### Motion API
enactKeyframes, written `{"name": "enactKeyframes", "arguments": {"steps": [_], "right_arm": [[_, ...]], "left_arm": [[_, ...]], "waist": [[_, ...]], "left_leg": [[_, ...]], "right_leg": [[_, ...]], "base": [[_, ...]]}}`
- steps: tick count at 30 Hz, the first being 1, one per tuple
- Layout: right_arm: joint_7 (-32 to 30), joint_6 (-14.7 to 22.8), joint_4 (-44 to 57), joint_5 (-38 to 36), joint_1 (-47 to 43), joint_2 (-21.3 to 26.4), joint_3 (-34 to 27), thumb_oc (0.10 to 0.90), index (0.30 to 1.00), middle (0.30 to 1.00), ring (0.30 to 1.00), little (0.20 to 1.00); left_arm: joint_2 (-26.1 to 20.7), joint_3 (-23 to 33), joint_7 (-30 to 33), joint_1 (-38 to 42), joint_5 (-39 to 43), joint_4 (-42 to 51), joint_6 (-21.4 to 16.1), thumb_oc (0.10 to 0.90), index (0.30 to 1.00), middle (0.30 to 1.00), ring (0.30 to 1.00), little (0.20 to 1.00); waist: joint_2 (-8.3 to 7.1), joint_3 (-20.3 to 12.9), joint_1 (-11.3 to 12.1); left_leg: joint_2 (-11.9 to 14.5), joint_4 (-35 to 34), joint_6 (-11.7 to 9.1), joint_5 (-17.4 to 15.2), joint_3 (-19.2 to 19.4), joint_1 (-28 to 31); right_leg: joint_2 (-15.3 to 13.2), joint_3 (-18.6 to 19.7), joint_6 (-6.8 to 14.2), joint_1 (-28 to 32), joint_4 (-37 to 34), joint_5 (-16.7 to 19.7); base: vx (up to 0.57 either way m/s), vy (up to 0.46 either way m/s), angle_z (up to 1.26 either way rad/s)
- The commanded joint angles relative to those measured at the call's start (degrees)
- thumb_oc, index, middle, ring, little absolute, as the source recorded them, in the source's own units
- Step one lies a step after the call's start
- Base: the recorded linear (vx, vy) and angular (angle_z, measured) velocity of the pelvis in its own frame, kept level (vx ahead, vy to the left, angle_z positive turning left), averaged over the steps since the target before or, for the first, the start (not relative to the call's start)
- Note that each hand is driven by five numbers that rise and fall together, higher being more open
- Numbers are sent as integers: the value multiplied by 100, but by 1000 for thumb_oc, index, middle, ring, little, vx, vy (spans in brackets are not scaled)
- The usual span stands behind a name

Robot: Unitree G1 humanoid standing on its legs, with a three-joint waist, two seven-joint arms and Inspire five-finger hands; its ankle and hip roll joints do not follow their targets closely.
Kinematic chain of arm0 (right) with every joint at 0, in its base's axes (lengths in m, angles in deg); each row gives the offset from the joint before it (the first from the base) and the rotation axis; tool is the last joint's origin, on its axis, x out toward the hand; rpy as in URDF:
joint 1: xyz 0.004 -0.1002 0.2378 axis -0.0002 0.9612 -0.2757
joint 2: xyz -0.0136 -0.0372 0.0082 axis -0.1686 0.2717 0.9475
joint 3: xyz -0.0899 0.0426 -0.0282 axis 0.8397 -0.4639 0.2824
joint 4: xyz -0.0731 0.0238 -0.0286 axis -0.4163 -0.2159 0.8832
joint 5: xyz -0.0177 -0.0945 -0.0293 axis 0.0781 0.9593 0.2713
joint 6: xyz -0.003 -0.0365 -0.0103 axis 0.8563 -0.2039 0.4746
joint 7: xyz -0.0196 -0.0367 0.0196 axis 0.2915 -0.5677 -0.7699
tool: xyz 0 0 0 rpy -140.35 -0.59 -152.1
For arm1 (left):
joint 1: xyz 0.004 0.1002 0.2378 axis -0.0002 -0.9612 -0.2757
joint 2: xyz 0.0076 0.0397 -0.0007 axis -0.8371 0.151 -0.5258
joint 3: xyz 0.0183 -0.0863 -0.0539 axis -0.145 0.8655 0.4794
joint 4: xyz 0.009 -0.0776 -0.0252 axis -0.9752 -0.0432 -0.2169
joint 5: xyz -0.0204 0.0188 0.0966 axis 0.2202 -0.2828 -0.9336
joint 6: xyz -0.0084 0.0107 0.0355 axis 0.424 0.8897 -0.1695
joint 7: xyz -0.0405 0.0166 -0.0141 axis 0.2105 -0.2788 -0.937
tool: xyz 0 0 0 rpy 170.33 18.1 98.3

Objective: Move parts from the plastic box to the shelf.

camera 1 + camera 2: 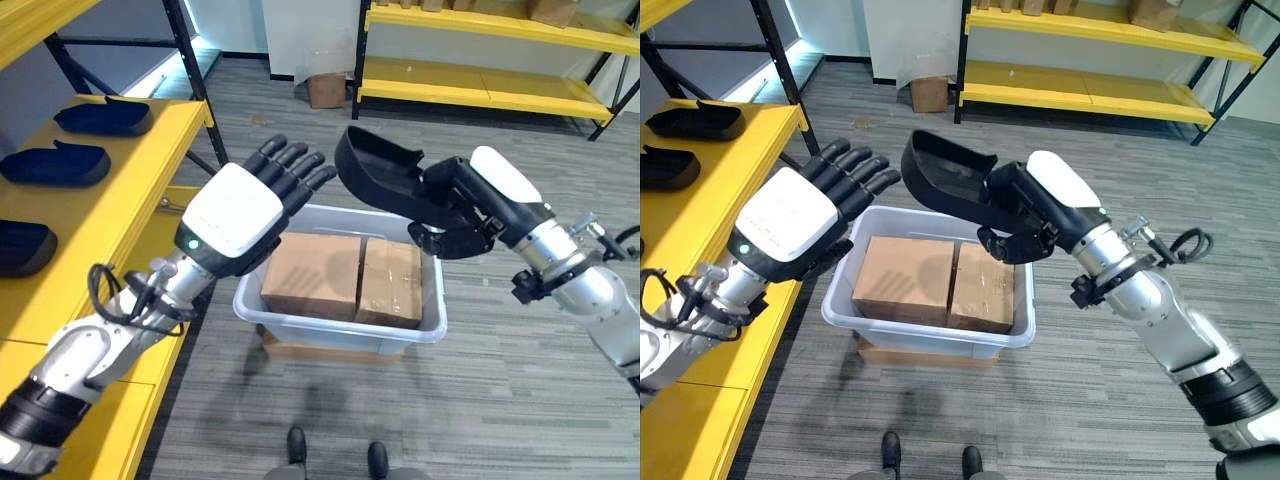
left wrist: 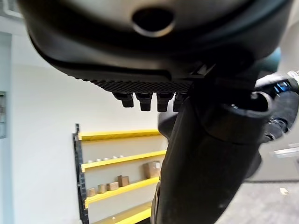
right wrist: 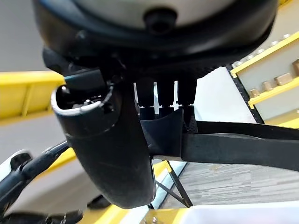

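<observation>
While the part hangs in mid-air over the box, nothing on the shelf side is being touched.

Shelf (image 1: 150, 130): yellow, at 9 o'clock of the scene; three dark moulded parts (image 1: 55, 162) lie on it in a row, with bare deck nearer the robot.

Left hand (image 1: 235, 215): raised at about 10 o'clock of the plastic box, fingers straight and spread, pointing toward the carried part; holds nothing, close to it but apart.

Plastic box (image 1: 340, 335): translucent white tub on the floor at centre; two taped cardboard cartons (image 1: 345, 275) fill it side by side. It rests on a flat piece of cardboard.

Black part (image 1: 380, 175): scoop-shaped tray, tilted, above the box's 12 o'clock rim.

Right hand (image 1: 465, 210): at 2 o'clock of the box, fingers and thumb curled round the part's near end; the right wrist view shows them clamped on its edge.

Step in hand (judgement): carry or hand-over toward the shelf. Keep the part level, clear the shelf post, set it down on bare deck beside the row.

Writing: none legible on cartons or parts.
</observation>
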Motion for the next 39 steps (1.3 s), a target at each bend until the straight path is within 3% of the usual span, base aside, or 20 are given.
{"name": "enactKeyframes", "arguments": {"steps": [1, 13, 30, 39], "right_arm": [[-370, 253, -169, -94, -308, 158, -282, 400, 300, 300, 300, 300], [-406, 149, -489, 70, 215, -78, -765, 400, 300, 300, 300, 300], [-277, 175, -357, 170, -358, -225, -86, 400, 300, 300, 300, 300], [-122, 196, -330, 195, -991, -292, 610, 400, 300, 300, 300, 300]], "left_arm": [[89, 331, 467, 75, 140, 19, 205, 900, 1000, 1000, 1000, 1000], [202, 636, 396, -189, 212, 59, 183, 900, 1000, 1000, 1000, 1000], [547, 90, 413, 486, 228, 155, 239, 900, 1000, 1000, 1000, 1000], [574, -230, 419, 756, 241, 174, 233, 900, 1000, 1000, 1000, 1000]], "waist": [[-26, -1175, -29], [-29, -1133, -22], [-33, -1124, -38], [-44, -1081, -7]], "left_leg": [[813, -2, -551, -102, -55, 91], [796, 15, -515, -65, -69, 60], [785, 11, -498, -79, -68, 56], [782, 20, -499, -76, -59, 44]], "right_leg": [[-272, -151, 372, 153, 25, -312], [-280, -146, 364, 117, 42, -267], [-291, -97, 352, 96, 51, -277], [-289, -93, 349, 97, 52, -280]], "base": [[0, 0, 0], [-4, 1, 0], [0, 2, 0], [0, 0, 0]]}}
